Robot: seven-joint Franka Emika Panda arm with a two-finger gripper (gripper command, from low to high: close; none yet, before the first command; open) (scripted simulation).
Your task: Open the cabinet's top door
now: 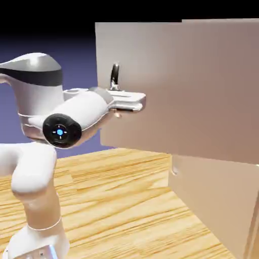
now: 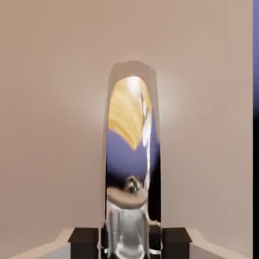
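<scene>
Grip: the gripper point(image 2: 129, 243) is clamped on the silver handle point(image 1: 115, 77) of the top door point(image 1: 192, 86); in the hand view the curved metal loop fills the space between the two dark fingertips point(image 2: 84, 242), so the jaws sit pressed against it from both sides.
Why held so: the handle is the only part of the flat panel that offers a hold, and it stands near the door's left edge, likely far from the hinge, which would give the pull its best leverage.
Door: the top door appears swung out from the cabinet point(image 1: 222, 202); its panel overhangs the lower part and its left edge stands over the table point(image 1: 116, 202), toward the robot.
Lower part: below the door's bottom edge, a plain beige face sits set back to the right.
Arm: the white arm point(image 1: 35, 172) rises at the left, and the hand reaches level to the right onto the handle.
Open room: the wooden tabletop under the door looks bare, and blue backdrop shows left of the door's edge, so the door seems free to swing further toward the robot.
Risk: the arm's bulky elbow sits close to the door's path and could crowd it.
</scene>
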